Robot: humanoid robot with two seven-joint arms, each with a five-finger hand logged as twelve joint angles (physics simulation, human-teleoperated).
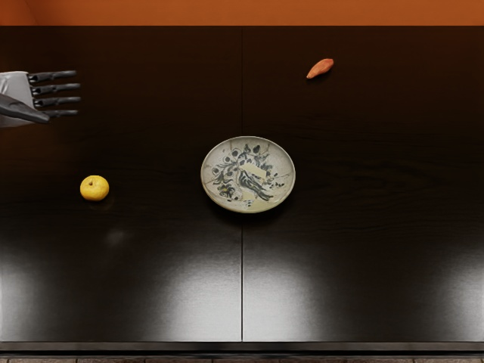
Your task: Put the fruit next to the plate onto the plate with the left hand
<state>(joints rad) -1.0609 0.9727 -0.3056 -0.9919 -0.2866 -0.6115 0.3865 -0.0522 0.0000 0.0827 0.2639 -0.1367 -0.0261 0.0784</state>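
Note:
A round yellow fruit [94, 187] lies on the dark table, well to the left of the plate. The plate [248, 174] is cream with a dark painted pattern and sits near the table's middle with nothing on it. My left hand [47, 96] comes in from the left edge, behind and to the left of the fruit. Its fingers are stretched straight toward the right and hold nothing. A clear gap separates the hand from the fruit. The right arm does not show.
An orange, elongated vegetable, like a sweet potato [320, 68], lies far back and right of the plate. The glossy black table [363, 265] has a centre seam. An orange wall runs along the back.

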